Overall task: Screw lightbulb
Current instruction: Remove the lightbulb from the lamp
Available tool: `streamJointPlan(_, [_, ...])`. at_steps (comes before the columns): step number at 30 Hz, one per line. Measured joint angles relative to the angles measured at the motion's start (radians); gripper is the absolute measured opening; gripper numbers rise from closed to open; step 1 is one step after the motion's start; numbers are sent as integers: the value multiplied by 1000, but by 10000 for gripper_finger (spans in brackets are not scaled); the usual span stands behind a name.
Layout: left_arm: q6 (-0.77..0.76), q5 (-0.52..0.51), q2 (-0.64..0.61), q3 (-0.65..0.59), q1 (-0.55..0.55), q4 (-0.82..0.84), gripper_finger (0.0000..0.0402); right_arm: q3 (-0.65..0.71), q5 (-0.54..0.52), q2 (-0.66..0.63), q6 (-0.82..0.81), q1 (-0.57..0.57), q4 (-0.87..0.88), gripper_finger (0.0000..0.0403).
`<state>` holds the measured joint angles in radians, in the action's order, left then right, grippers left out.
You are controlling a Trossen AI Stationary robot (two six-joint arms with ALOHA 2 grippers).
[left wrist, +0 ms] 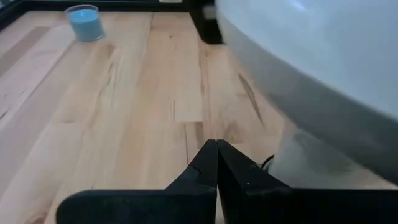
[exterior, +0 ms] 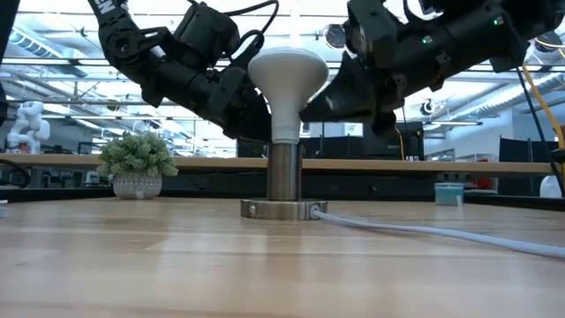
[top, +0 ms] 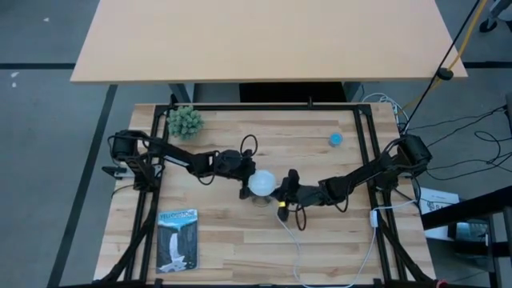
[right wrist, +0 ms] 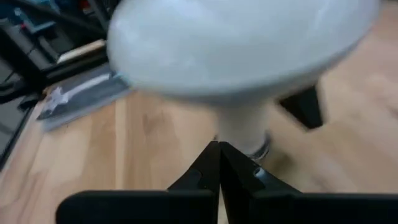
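Observation:
The white lightbulb (exterior: pixel 287 75) stands upright with its screw end in the silvery socket (exterior: pixel 284 177) at the table's middle. The socket's disc base (exterior: pixel 282 209) rests on the wood. The bulb also fills the upper part of both wrist views (left wrist: pixel 311 62) (right wrist: pixel 236 50). My left gripper (top: pixel 245 189) is shut and sits at the bulb's left, below the dome. My right gripper (top: pixel 280 192) is shut and sits at the bulb's right. Both slant down toward the bulb's neck (exterior: pixel 284 119). My left gripper has its shut fingertips (left wrist: pixel 216 146) close beside the bulb's neck (left wrist: pixel 298 162), coming from the table's left and slanting down. Whether they touch it, I cannot tell. My right gripper has its shut fingertips (right wrist: pixel 217 146) beside the upper part of the bulb's neck (right wrist: pixel 241 132), just under the dome. It comes from the table's right, slanting down. The bulb stays upright in the socket.
A white cord (exterior: pixel 424 230) runs from the socket base toward the table's near right. A small potted plant (top: pixel 185 122) stands far left, a blue cap (top: pixel 336 139) far right, and a printed picture card (top: pixel 177 238) lies near left. Black frame rails edge the table.

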<state>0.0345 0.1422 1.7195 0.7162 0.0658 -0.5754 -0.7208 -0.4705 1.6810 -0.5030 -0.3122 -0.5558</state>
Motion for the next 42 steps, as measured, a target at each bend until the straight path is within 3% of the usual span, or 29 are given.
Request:
streamJointPlan(6, [1,0,0,0,2,19,0,-1,112,0,-12,-8,-31,0])
streamJointPlan(11, [13,-63,-20,0,38,119,0,-84,92,2,13,-11,102,0])
streamJointPlan(16, [-6,-21,-94,-71,92,102,0,-175,14,2,26,-26,299,0])
streamJointPlan(20, [-53,11,-170,-187,101,-66,0,-179,-60,35,3,-53,245,0])
streamJointPlan(24, [-82,25,-182,-254,62,-191,0,-187,-77,153,5,-64,112,0])
streamJointPlan(30, [-62,-2,-168,-219,3,-178,0,-213,-159,184,65,-55,62,0])
streamJointPlan(35, [-54,-46,-103,-199,1,-178,0,-211,-155,178,78,-45,58,0])
streamJointPlan(42, [-34,1,-39,-117,0,-184,0,-211,-153,178,78,-45,71,0])
